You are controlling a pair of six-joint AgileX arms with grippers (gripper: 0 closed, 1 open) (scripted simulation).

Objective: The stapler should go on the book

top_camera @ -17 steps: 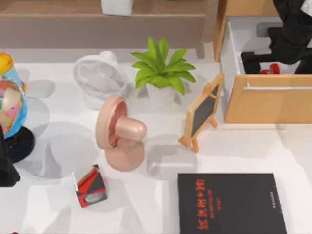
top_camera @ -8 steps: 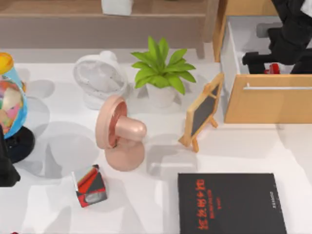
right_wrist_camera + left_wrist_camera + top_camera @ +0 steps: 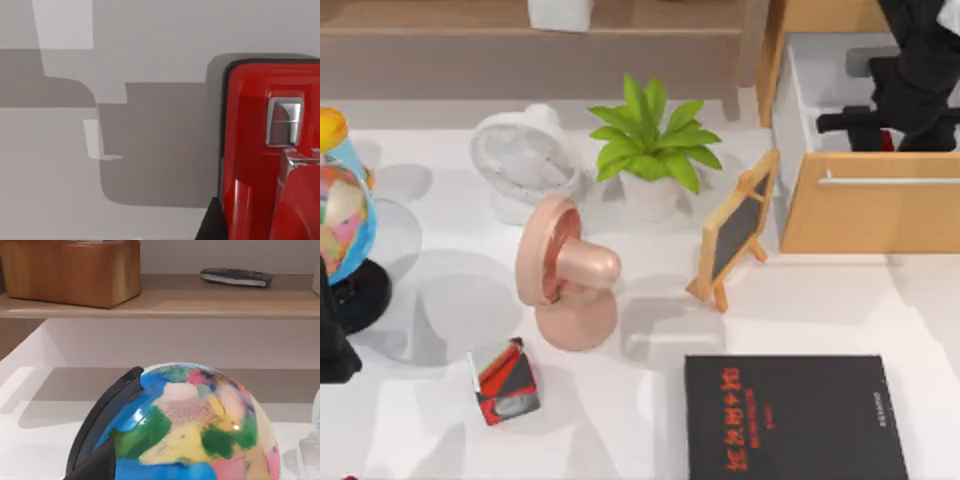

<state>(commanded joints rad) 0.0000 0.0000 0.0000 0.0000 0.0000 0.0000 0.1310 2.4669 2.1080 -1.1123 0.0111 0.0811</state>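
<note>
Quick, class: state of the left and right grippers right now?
Left gripper: cannot be told; arm parked at the table's left edge by the globe.
Right gripper: inside the open drawer over the stapler; cannot be told.

The top view looks down at a slant on the table [image 3: 440, 420]. The left wrist view sits close in front of the globe [image 3: 190, 425], which the top view shares at its left edge. The right wrist view presses near the stapler [image 3: 270, 150].

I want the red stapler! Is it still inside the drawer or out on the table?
Inside. The stapler lies on the grey floor of the open drawer, under the right gripper.
</note>
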